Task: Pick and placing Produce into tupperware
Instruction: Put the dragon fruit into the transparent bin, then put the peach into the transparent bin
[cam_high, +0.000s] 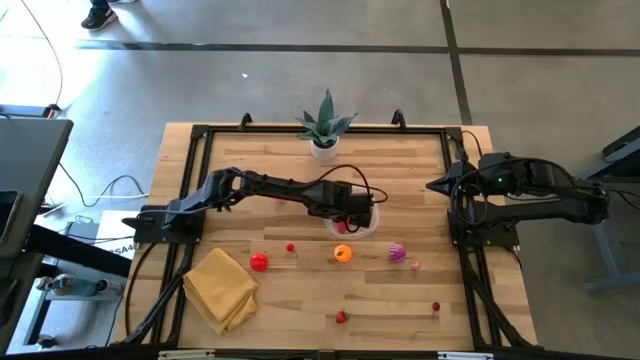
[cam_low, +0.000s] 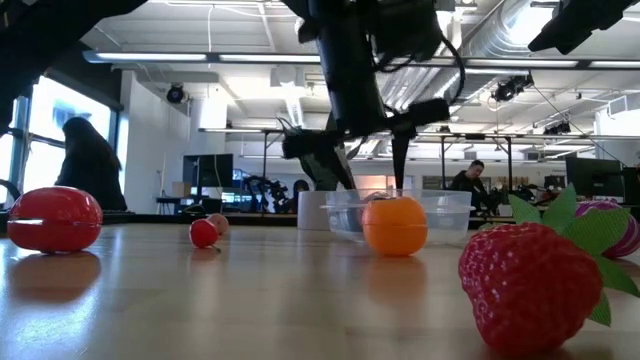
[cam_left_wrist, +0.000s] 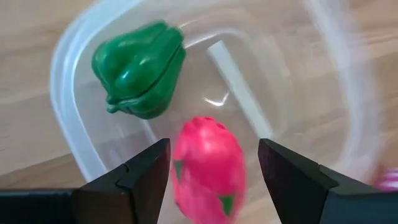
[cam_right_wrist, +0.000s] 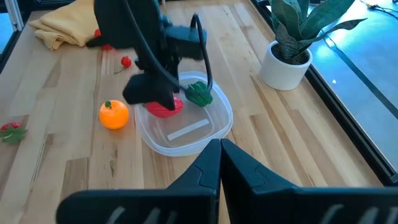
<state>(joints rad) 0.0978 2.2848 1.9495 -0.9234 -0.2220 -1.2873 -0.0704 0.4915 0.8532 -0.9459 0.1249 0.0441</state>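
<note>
The clear tupperware tub (cam_high: 368, 228) stands mid-table. My left gripper (cam_high: 352, 210) hangs open over it, pointing down. In the left wrist view a red-pink fruit (cam_left_wrist: 208, 168) shows blurred between the spread fingers, with a gap on each side, above the tub floor (cam_left_wrist: 273, 74). A green pepper (cam_left_wrist: 140, 68) lies inside the tub against its wall. On the table lie an orange fruit (cam_high: 343, 253), a magenta one (cam_high: 398, 252), a red tomato (cam_high: 259, 262), a strawberry (cam_high: 341, 317) and small red pieces (cam_high: 291, 247). My right gripper (cam_right_wrist: 219, 149) is shut, waiting at the table's right edge.
A potted plant (cam_high: 325, 125) stands at the far edge behind the tub. A folded yellow cloth (cam_high: 222, 290) lies at the near left. A white strip (cam_left_wrist: 239, 90) lies on the tub floor. Another small red piece (cam_high: 436, 307) sits near the right front.
</note>
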